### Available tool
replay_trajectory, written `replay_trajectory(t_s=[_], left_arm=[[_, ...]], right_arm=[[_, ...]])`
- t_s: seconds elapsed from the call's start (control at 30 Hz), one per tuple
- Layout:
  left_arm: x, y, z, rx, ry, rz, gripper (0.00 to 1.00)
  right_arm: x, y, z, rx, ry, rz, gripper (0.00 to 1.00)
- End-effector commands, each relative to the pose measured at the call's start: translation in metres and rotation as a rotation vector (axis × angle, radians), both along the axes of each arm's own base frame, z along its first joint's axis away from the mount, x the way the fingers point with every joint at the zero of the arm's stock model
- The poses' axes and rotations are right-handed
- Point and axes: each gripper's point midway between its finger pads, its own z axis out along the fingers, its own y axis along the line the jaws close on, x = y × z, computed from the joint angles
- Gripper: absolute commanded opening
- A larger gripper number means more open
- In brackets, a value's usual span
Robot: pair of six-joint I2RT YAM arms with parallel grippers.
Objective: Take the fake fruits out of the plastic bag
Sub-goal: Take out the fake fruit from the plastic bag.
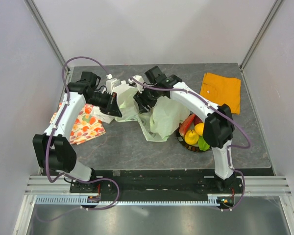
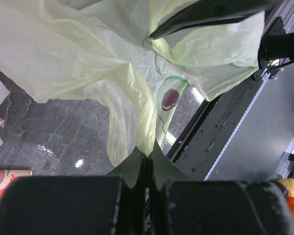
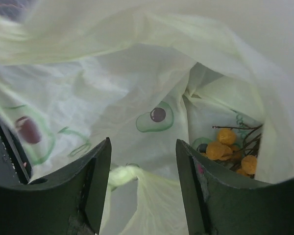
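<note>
Left gripper [image 2: 147, 154]: jaws closed flat on a fold of the plastic bag [image 1: 159, 117], which lies crumpled at the centre of the table [image 1: 127, 147]. Right gripper [image 3: 143, 166]: jaws wide apart, holding nothing, bag film on all sides. A berry cluster [image 3: 230, 147], small orange balls on dark stems, sits inside the bag at lower right of the right wrist view. Red, yellow and green fake fruits [image 1: 193, 133] lie outside the bag, just to its right.
</note>
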Motion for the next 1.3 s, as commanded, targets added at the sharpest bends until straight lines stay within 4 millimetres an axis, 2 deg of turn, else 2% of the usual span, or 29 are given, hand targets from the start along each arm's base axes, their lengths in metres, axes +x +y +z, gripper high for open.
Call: replay_trajectory(t_s=[0.0, 0.07, 0.2, 0.37, 0.53, 0.83, 0.93, 1.1, 1.2, 1.27], left_arm=[[-0.002, -0.002, 0.010, -0.016, -0.031, 0.019, 0.02], [-0.003, -0.002, 0.011, -0.015, -0.037, 0.019, 0.02], [-0.006, -0.002, 0.011, -0.018, -0.039, 0.014, 0.02], [-0.010, -0.002, 0.007, -0.019, -0.032, 0.011, 0.02], [-0.011, -0.002, 0.007, -0.020, -0.033, 0.010, 0.01], [-0.010, -0.001, 0.006, -0.017, -0.029, 0.014, 0.02], [-0.010, -0.001, 0.006, -0.015, -0.030, 0.014, 0.02], [-0.009, -0.002, 0.005, -0.017, -0.028, 0.015, 0.02], [-0.009, -0.001, 0.005, -0.016, -0.028, 0.017, 0.02], [-0.009, -0.001, 0.005, -0.016, -0.025, 0.017, 0.02]], right_arm=[[0.025, 0.012, 0.002, 0.005, -0.032, -0.107, 0.62], [0.045, -0.007, -0.016, -0.106, -0.087, -0.221, 0.64], [0.061, -0.034, -0.030, -0.242, -0.172, -0.292, 0.71], [0.062, -0.046, -0.049, -0.336, -0.203, -0.280, 0.79], [0.061, -0.058, -0.074, -0.483, -0.244, -0.236, 0.79], [0.063, -0.083, -0.107, -0.661, -0.281, -0.168, 0.67], [0.064, -0.087, -0.112, -0.686, -0.294, -0.161, 0.63], [0.074, -0.076, -0.106, -0.627, -0.352, -0.171, 0.57], [0.079, -0.073, -0.109, -0.624, -0.360, -0.167, 0.52], [0.083, -0.070, -0.109, -0.614, -0.373, -0.167, 0.46]])
